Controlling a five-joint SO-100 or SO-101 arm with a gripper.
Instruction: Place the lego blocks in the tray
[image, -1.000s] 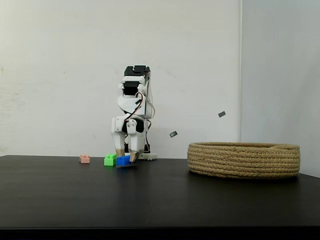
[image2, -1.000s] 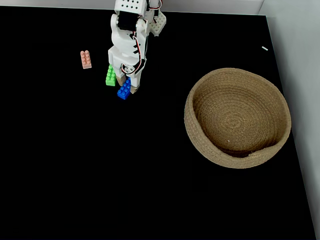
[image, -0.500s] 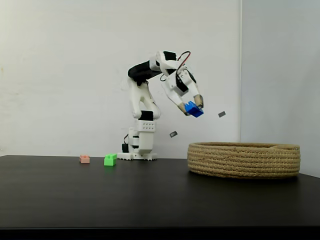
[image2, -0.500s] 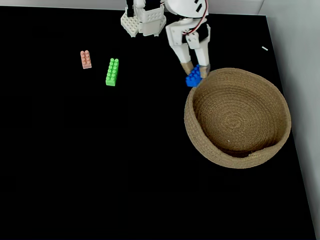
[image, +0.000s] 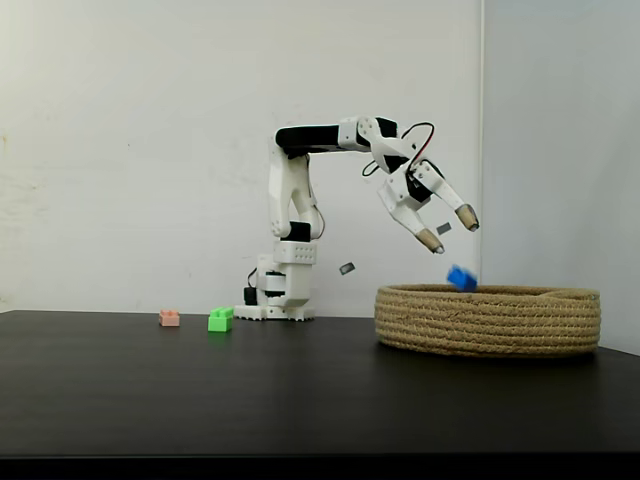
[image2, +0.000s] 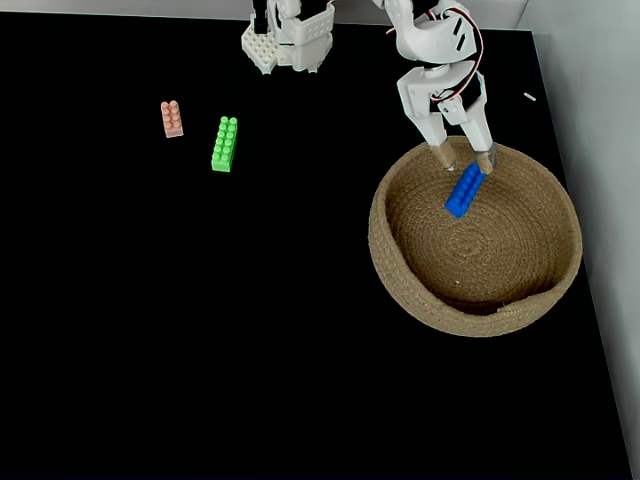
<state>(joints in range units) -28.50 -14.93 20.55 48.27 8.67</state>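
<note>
1. The blue brick (image: 461, 278) is a small studded bar of bright blue, tilted, at the level of the basket's rim in the side fixed view; from above it (image2: 463, 189) lies over the back part of the basket's inside, just in front of my fingertips.
2. The tray (image: 488, 320) is a wide, low round basket of coiled tan rope on the black table (image: 300, 400), its wall (image2: 395, 275) far larger than any brick.
3. My gripper (image: 449, 228) hangs above the basket's back edge with its jaws spread wide and nothing between them; the blue brick is clear of both tips (image2: 464, 156).
4. I count three bricks: the blue one, plus a green brick (image2: 224, 144) and a pale pink brick (image2: 172, 118) side by side on the table, well apart from the one basket.
</note>
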